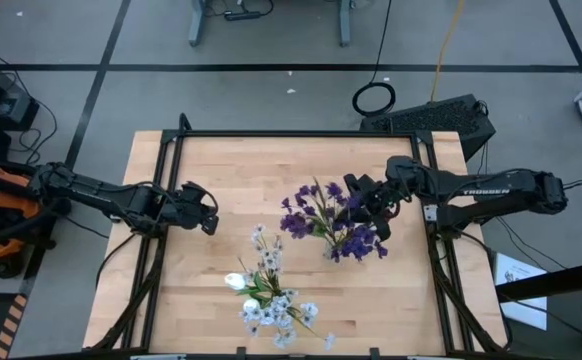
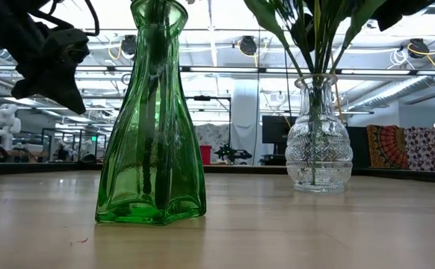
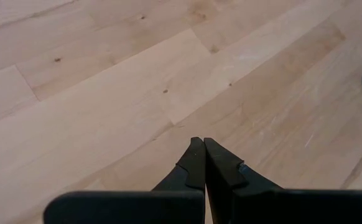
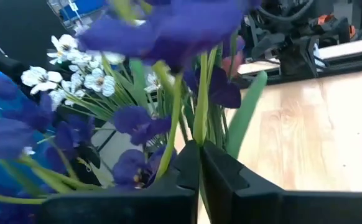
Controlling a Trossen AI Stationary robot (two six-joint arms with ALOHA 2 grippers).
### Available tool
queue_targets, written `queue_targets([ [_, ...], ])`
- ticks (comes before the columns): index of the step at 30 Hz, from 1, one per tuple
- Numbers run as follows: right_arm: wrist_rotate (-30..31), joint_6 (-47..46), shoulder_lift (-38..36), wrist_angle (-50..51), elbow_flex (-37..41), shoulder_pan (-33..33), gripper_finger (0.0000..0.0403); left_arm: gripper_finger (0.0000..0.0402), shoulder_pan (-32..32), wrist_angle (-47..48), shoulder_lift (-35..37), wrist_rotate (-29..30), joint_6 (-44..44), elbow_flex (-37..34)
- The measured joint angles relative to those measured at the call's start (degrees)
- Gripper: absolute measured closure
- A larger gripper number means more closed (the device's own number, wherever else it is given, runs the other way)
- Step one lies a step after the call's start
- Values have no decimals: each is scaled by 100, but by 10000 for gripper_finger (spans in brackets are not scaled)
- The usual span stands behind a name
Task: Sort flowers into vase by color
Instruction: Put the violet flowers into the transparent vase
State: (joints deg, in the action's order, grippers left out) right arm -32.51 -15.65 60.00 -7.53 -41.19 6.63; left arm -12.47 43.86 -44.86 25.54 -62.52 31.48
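- The light wooden desk with a black frame along its rim carries two vases of artificial flowers.
- The left arm reaches in over the left edge of the desk; the right arm reaches in over the right edge.
- The tall green glass vase, near the front edge and about midway along it, holds the white flowers, thin green-stemmed sprays with small blooms.
- The clear cut-glass vase with a round belly stands right of the desk's middle and holds the purple flowers, clusters on green stems with long leaves.
- The right gripper is at the purple flowers, on their right side; in the right wrist view its fingers are pressed together among the stems, and whether a stem is pinched between them cannot be told.
- The left gripper hangs over bare wood on the left part of the desk, apart from both vases, its fingers pressed together on nothing.
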Motion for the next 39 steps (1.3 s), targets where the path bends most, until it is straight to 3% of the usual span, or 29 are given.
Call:
queue_targets([
  [9,21,-58,-423,137,0,2,399,401,-1,-2,-2,0,0,0],
  [14,622,-161,-633,846,2,2,399,401,-2,-2,0,0,0,0],
  [18,695,-335,-666,942,2,2,392,401,-2,-2,0,0,0,0],
  [31,669,-770,-792,1052,2,2,306,401,0,-4,-2,0,0,0],
  [39,708,-731,-1352,1558,2,94,289,401,0,-2,-2,0,15,0],
])
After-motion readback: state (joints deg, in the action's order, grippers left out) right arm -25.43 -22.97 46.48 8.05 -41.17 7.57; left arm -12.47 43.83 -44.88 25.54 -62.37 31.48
